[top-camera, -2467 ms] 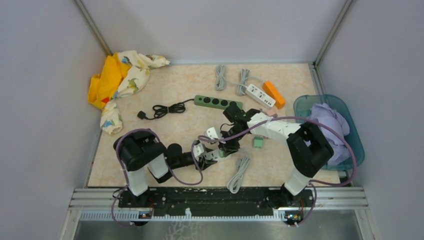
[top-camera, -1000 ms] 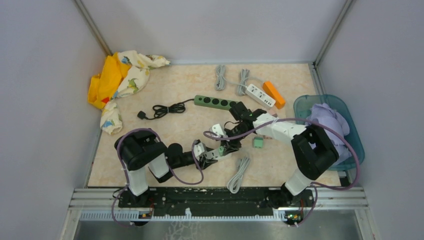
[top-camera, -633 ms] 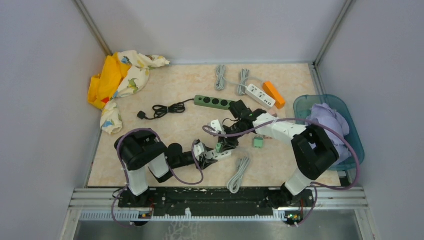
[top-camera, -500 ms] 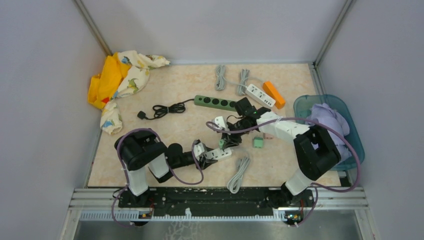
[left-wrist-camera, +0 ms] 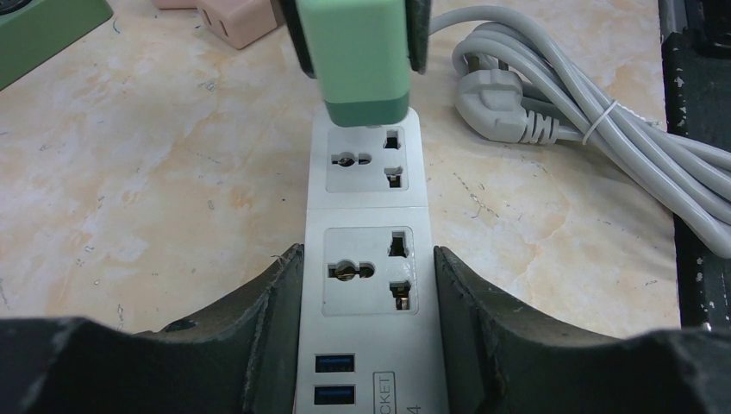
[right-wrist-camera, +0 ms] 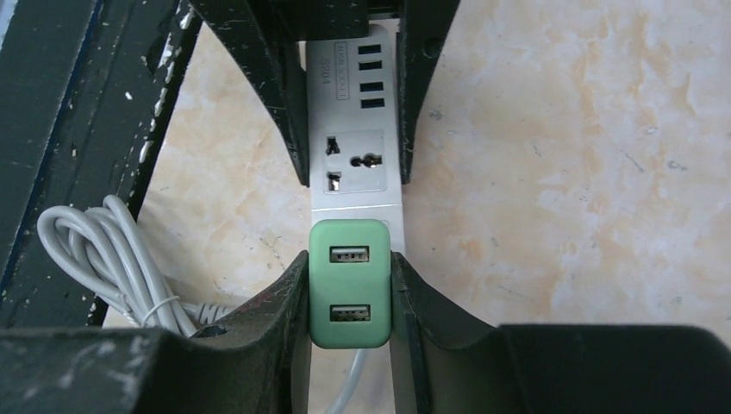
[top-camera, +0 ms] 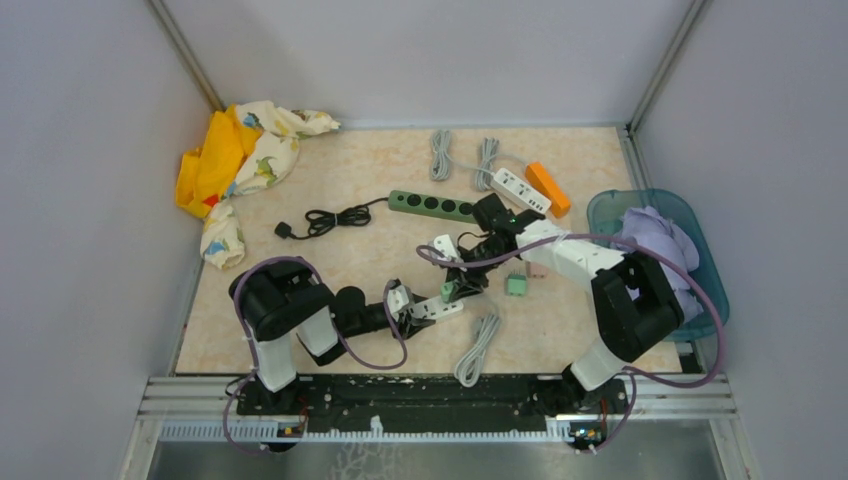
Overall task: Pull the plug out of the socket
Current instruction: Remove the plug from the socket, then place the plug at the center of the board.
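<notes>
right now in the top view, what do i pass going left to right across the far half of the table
yellow patterned cloth, black cord, green power strip, orange block, blue bin

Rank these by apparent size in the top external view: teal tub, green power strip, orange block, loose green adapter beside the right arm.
1. teal tub
2. green power strip
3. orange block
4. loose green adapter
None looks much nearer the camera, so the order seems safe.
</notes>
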You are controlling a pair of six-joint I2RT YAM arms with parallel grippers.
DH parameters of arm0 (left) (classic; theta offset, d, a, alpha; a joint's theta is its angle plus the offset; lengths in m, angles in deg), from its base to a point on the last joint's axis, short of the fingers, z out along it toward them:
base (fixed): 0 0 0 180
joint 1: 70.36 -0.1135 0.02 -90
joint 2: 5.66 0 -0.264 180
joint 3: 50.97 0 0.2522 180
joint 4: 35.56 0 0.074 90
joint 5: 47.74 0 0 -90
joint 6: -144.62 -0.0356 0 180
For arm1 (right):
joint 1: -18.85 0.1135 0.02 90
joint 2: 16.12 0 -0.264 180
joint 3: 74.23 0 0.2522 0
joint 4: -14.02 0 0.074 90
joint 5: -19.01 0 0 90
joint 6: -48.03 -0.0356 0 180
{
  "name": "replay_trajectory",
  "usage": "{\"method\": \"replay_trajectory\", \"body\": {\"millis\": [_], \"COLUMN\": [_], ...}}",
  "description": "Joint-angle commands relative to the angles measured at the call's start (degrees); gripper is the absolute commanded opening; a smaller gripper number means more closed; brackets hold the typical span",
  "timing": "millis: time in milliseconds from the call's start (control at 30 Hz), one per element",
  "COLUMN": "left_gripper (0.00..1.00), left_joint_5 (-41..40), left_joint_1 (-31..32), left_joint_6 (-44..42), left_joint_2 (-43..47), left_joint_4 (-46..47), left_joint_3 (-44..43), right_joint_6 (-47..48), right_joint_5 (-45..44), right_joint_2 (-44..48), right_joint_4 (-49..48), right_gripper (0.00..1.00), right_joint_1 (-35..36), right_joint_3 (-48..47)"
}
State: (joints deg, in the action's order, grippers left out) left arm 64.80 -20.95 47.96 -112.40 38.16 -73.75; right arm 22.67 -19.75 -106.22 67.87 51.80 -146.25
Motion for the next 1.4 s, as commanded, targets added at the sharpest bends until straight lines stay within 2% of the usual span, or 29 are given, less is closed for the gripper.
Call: {"method": "replay_trajectory", "body": {"millis": [0, 433, 633, 933, 1000, 1267, 1367], "left_gripper": [0.01, 0.01, 0.01, 0.01, 0.01, 0.01, 0.01], "left_joint_5": [-0.17, -0.24, 0.01, 0.1, 0.15, 0.19, 0.13], "left_joint_1": [0.12, 0.13, 0.13, 0.16, 0.08, 0.08, 0.14], "left_joint_6": [1.52, 2.02, 2.16, 2.18, 2.18, 2.23, 2.34], "left_joint_2": [-3.34, -4.35, -4.29, -4.0, -4.0, -3.89, -3.83], "left_joint_4": [9.64, 11.98, 11.97, 11.92, 12.07, 12.24, 12.19], "left_joint_3": [2.39, 2.89, 2.83, 3.03, 3.07, 3.22, 3.15], "right_joint_6": [-1.55, -11.37, -11.12, -10.88, -11.05, -11.51, -11.96], "right_joint_5": [0.14, -29.58, -35.96, -42.18, -43.63, -45.2, -45.13], "right_joint_2": [1.98, 1.2, -0.7, -6.37, -6.91, -7.25, -5.86], "right_joint_4": [-1.33, -2.4, 0.87, 4.89, 4.78, 4.87, 3.9], "right_gripper": [0.0, 0.0, 0.0, 0.01, 0.07, 0.45, 0.51], "right_joint_1": [-1.87, -9.13, -12.16, -12.38, -12.47, -12.56, -12.64], "right_joint_3": [-3.51, -9.35, -11.11, -13.15, -12.82, -12.48, -11.98]}}
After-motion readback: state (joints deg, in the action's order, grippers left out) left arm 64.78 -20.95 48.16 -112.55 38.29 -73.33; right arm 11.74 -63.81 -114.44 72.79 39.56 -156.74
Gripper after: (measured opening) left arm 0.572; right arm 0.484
